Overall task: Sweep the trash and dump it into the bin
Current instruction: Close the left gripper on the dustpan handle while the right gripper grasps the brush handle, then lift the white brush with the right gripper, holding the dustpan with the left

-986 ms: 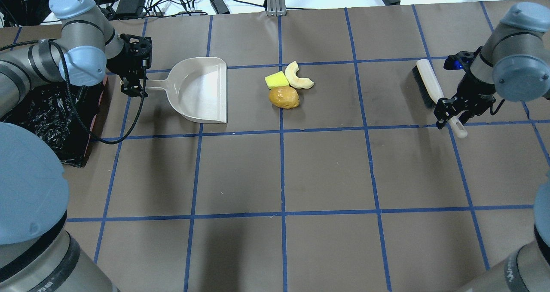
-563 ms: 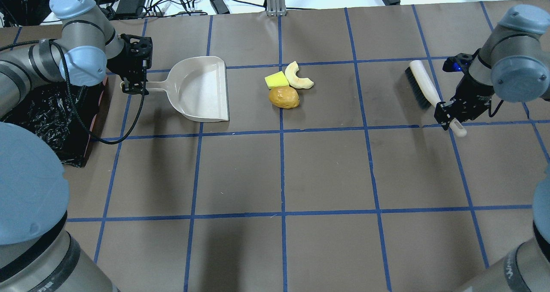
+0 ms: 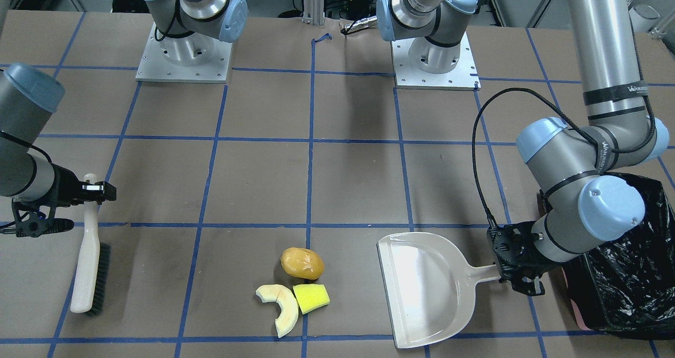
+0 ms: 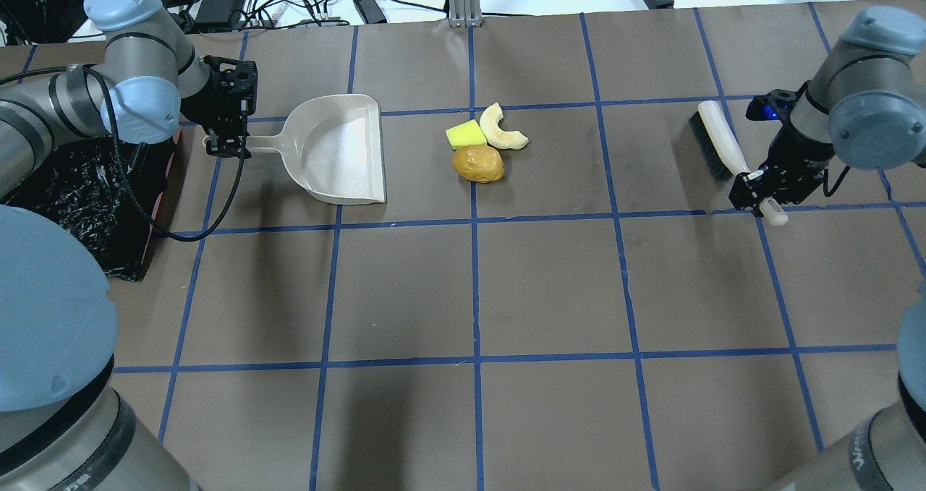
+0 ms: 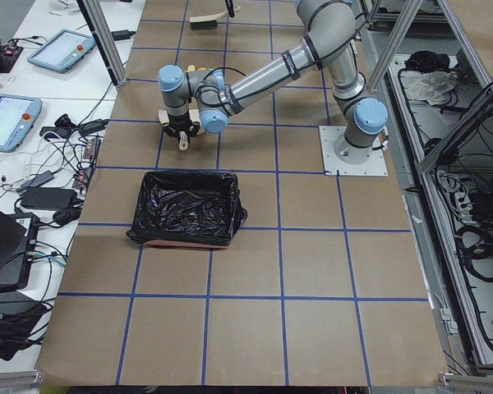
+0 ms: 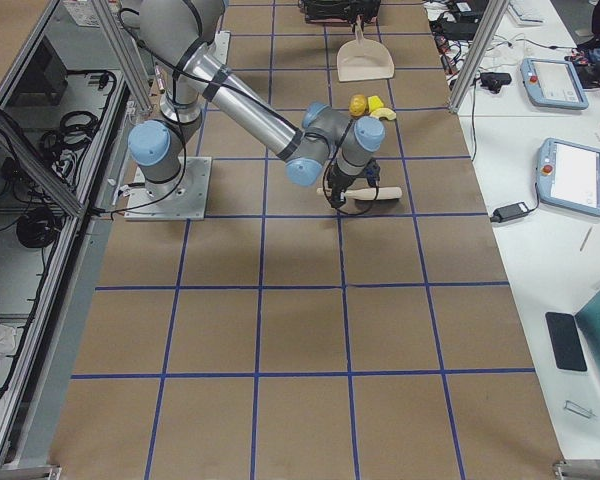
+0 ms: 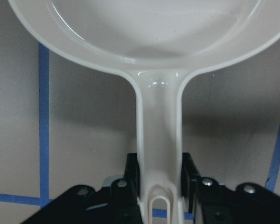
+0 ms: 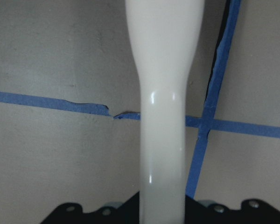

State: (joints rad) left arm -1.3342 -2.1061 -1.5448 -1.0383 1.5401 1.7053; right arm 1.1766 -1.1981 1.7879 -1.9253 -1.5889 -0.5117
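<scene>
- Trash (image 4: 478,164) sits clustered mid-worktop (image 4: 550,288), between dustpan (image 4: 340,155) and brush (image 4: 716,140), touching neither.
- Left claw (image 4: 226,146) is clamped on the dustpan handle, with bin (image 4: 58,194) just beside it.
- Right claw (image 4: 752,191) grips the brush handle.

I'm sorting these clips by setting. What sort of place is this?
Probably a robotics lab or data-collection cell: metal base plates are bolted onto a table gridded with blue tape, teach pendants lie on a side bench, and loose cables run behind it.
</scene>
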